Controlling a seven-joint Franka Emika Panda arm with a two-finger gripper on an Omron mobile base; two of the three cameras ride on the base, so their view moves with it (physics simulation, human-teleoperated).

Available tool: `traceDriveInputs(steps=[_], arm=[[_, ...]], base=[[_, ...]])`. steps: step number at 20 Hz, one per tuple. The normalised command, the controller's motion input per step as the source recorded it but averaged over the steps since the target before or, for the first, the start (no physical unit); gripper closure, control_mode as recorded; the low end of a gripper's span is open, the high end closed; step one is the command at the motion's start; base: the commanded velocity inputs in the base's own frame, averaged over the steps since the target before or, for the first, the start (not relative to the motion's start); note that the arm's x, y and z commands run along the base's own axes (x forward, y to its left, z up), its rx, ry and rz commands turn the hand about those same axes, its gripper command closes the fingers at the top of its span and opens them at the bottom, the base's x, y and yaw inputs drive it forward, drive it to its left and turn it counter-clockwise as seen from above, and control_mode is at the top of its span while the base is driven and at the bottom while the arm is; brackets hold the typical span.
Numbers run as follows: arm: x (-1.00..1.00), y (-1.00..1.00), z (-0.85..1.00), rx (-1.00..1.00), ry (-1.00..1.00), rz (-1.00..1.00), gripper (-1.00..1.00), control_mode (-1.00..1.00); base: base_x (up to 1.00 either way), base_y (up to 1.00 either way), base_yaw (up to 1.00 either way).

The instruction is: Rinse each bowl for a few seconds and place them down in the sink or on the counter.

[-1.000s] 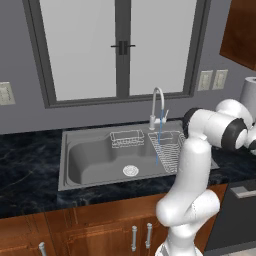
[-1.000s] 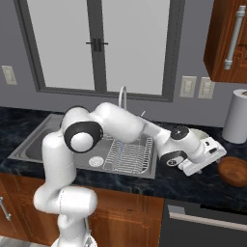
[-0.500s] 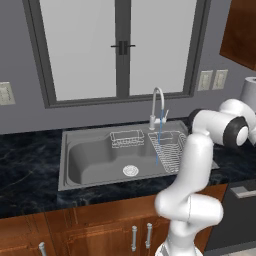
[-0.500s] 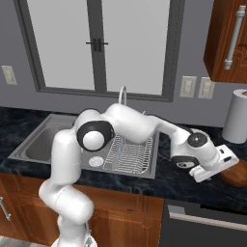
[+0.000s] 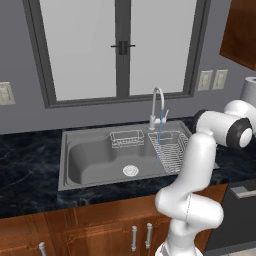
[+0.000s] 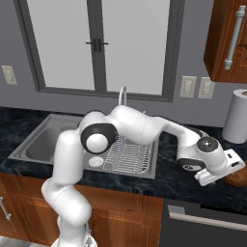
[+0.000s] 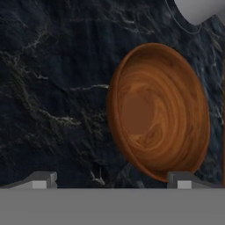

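One wooden bowl (image 7: 159, 112) sits upright on the black counter (image 7: 52, 88), seen from above by the hand camera, its glossy reddish-brown inside showing a swirled grain and a flat round bottom. It lies right of centre in that view, at about three o'clock from the middle of the frame. The gripper (image 7: 112, 180) hangs over it with its jaws spread wide and nothing between them; one fingertip (image 7: 41, 179) is at seven o'clock over bare counter, the other at five o'clock just below the bowl's near rim. Whether that tip touches the rim cannot be told. At one o'clock, the base of a white paper-towel roll (image 7: 197, 9) stands on the counter just beyond the bowl.

From the right base camera the arm reaches across the counter to the right of the sink (image 6: 36, 140), and the gripper (image 6: 219, 174) is low at four o'clock in the frame, with a sliver of the bowl (image 6: 237, 177) showing at the right edge beside it. The paper-towel roll (image 6: 235, 116) stands near the wall at three o'clock. A wire rack (image 6: 129, 155) fills the right half of the sink.

From the left base camera the sink (image 5: 90, 162) lies at the centre, with the drain on its floor, a small wire caddy (image 5: 126, 138) at its back edge and the curved faucet (image 5: 157, 107) behind the rack (image 5: 170, 148). A thin blue stream runs from the faucet down into the rack.
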Motion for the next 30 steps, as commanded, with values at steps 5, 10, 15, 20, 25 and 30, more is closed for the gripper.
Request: traceDriveInputs(steps=[5,10,15,20,25,30], arm=[[0.11,0.0,0.0,0.01,0.0,0.0,-1.0,-1.0],[0.12,0.0,0.0,0.0,0.0,0.0,-1.0,-1.0],[0.11,-0.01,-0.05,0.0,0.0,0.01,-1.0,-1.0],[0.12,-0.06,-0.11,0.0,0.0,0.04,-1.0,-1.0],[0.15,-0.07,-0.04,0.0,0.01,0.04,-1.0,-1.0],[0.12,-0.08,-0.02,0.0,0.01,0.04,-1.0,-1.0]], base=[[0.0,0.0,0.0],[0.0,0.0,0.0],[0.0,0.0,0.0],[0.0,0.0,0.0],[0.0,0.0,0.0],[0.0,0.0,0.0]])
